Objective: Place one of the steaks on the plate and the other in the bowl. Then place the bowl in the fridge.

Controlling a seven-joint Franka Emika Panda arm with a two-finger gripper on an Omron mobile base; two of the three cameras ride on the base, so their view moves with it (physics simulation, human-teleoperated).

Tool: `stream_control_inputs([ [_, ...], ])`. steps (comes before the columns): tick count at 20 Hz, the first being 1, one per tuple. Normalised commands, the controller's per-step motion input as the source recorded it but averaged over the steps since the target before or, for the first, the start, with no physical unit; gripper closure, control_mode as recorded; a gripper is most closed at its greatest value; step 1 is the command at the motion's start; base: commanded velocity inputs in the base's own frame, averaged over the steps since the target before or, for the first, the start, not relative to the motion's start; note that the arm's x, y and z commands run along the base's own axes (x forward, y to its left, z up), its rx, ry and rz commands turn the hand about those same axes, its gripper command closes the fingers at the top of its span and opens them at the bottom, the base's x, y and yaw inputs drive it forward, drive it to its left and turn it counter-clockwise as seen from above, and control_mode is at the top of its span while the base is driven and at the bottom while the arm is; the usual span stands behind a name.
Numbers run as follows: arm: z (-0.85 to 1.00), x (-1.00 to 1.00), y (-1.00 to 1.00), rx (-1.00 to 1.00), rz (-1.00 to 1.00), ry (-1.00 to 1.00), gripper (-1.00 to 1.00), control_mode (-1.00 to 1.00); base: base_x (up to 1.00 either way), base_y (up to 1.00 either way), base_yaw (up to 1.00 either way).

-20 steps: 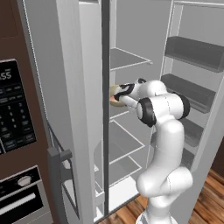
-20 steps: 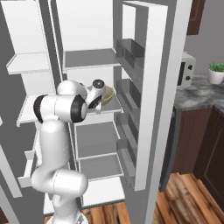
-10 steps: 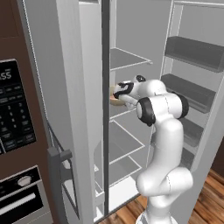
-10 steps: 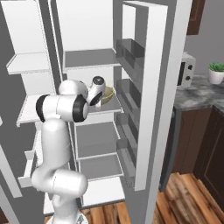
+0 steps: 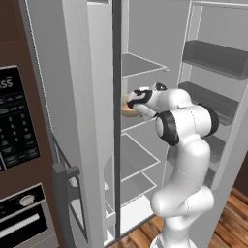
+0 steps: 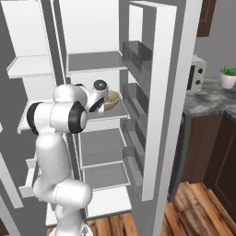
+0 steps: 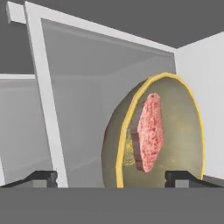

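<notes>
At the centre right of the hand view sat the bowl (image 7: pixel 153 135), yellowish-tan with a bright yellow rim, and one steak (image 7: pixel 150 132) lay inside it, pinkish-red with paler streaks. That view was rolled, so the bowl's mouth faced the camera sideways. Both dark fingertips (image 7: pixel 41 177) rose at the lower corners of the frame, well apart, with the bowl between and beyond them; whether the jaws pressed on the bowl I could not tell.

Near the middle of the right base view the bowl (image 6: pixel 111 98) rested at a white shelf (image 6: pixel 107 112) of the open fridge (image 6: pixel 156 92), just beside the hand. The gripper (image 6: pixel 104 99) was mostly hidden by the wrist there. The left base view showed the bowl (image 5: pixel 128 107) at centre, partly behind the edge of the fridge door, with the hand on it.

Outward, at the left edge of the left base view, a black microwave panel (image 5: pixel 17 126) carried rows of keys and white lettering too blurred to read. A potted plant (image 6: pixel 228 76) stood on the grey stone surface (image 6: pixel 207 97) at the right of the right base view.
</notes>
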Motion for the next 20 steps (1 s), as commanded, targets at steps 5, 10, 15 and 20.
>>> stream_control_inputs([
  [5,0.65,-0.86,0.0,0.0,-0.02,-0.01,-1.0,-1.0,0.0,0.0,0.0],
  [10,0.45,-0.93,0.0,0.0,0.0,0.04,-1.0,-1.0,0.0,0.0,0.0],
  [15,0.01,-1.0,-0.23,-0.05,0.05,0.06,-1.0,-1.0,0.0,0.0,0.0],
  [20,0.01,-1.0,-0.04,-0.15,0.07,0.04,-1.0,-1.0,0.0,0.0,0.0],
])
